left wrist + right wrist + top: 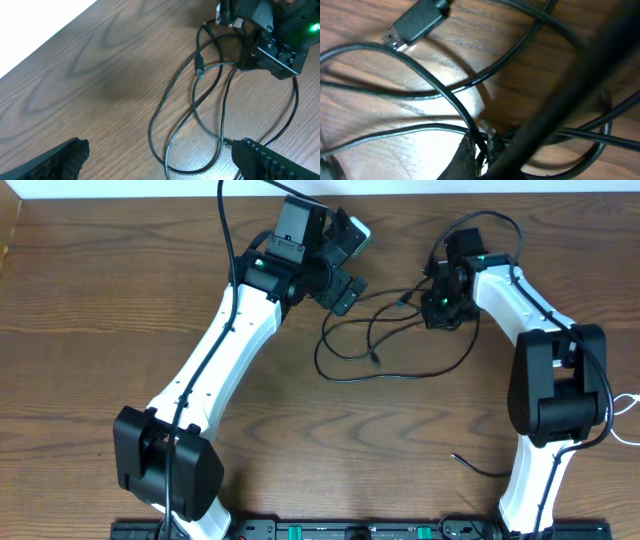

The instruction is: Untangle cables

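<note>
The right gripper (481,150) is clamping its tips shut on one thin strand of the black cables (372,348), which are lying in loose overlapping loops on the wooden table (100,330) between the two arms. The left gripper (161,146) is hovering near the loops with its jaws spread wide, holding nothing. Several strands are crossing right at the pinch, and a USB plug (417,22) is resting just beside them. Judging from that, a pull now is risking dragging the whole bunch along, since nothing is pinning the other side, or cinching the crossings tighter. The plug is likely to snag in a loop, and the thin cord is liable to slip from so small a bite. The dark, grained tabletop is looking smooth, offering little drag. A separate black cord (478,468) is lying near the right arm's base, and a white cable (628,405) is peeking in at the right edge. A pale strip, perhaps a wall, is running beyond the far edge
</note>
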`<act>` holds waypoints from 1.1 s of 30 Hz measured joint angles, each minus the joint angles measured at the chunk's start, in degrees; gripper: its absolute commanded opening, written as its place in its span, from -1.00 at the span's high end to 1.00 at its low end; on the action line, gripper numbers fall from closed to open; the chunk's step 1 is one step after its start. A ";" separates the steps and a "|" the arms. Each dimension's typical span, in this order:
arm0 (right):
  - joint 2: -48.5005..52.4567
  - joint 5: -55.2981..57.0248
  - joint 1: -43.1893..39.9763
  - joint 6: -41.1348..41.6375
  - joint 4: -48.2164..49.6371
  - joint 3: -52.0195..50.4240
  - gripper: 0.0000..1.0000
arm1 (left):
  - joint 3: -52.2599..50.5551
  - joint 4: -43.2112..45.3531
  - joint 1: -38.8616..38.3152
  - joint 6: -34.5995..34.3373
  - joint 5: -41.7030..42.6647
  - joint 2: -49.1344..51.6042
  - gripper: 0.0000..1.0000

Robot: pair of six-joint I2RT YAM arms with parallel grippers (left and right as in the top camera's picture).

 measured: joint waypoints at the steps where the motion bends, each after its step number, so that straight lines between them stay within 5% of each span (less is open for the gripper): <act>1: 0.00 -0.72 -0.04 -0.24 -0.52 0.00 0.97 | 0.00 0.00 0.00 0.00 0.13 0.00 -0.92; 14: -2.51 -13.22 0.07 -2.14 -0.92 -0.55 0.97 | 0.00 0.02 0.02 0.00 0.39 0.00 -0.92; 26: -32.13 -13.94 -2.27 -2.82 -0.44 -0.83 0.98 | 0.00 0.09 0.00 0.00 0.57 0.00 -0.92; 33: -38.80 -14.14 -2.78 -2.95 -1.22 -0.83 0.98 | 0.00 0.11 0.00 0.00 1.16 0.00 -0.92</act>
